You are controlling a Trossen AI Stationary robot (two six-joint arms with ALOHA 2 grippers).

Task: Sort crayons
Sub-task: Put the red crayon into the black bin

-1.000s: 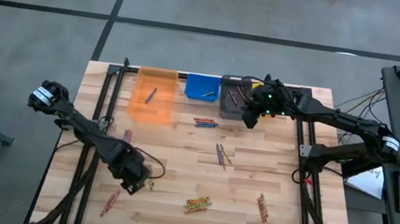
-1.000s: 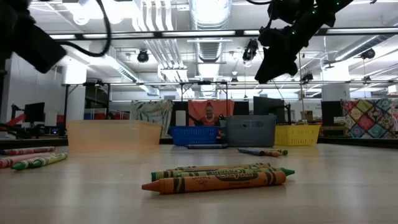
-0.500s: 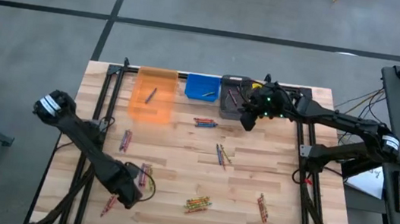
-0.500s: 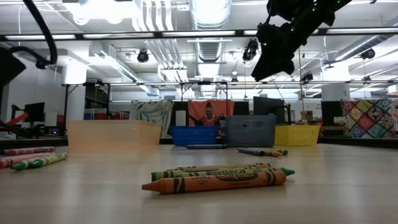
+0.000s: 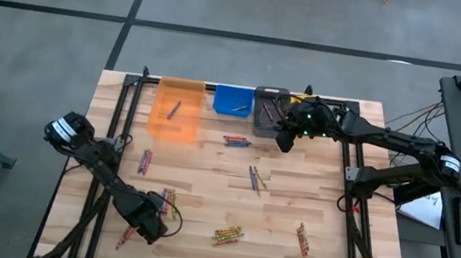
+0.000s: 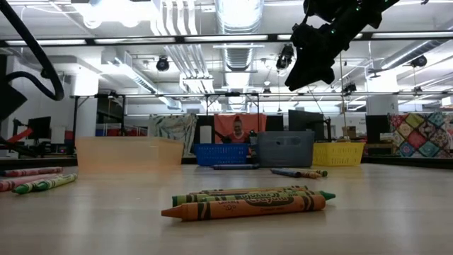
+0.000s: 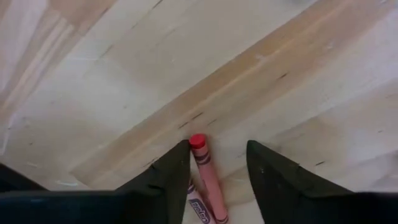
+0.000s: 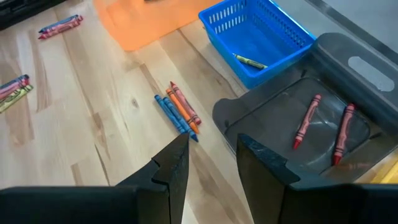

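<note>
We are straddling a red crayon [image 7: 207,177] with our left gripper's [image 7: 217,163] fingers apart; our right gripper [image 8: 208,155] is hovering, fingers apart, near the grey bin [image 8: 348,99].

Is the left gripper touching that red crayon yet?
Cannot tell. In the left wrist view the red crayon lies between the left gripper's parted fingers, close against one, but no plain gap or contact shows.

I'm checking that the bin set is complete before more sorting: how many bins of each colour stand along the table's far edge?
Orange bin: 1
Blue bin: 1
Grey bin: 1
Yellow bin: 1
Total: 4 bins
</note>
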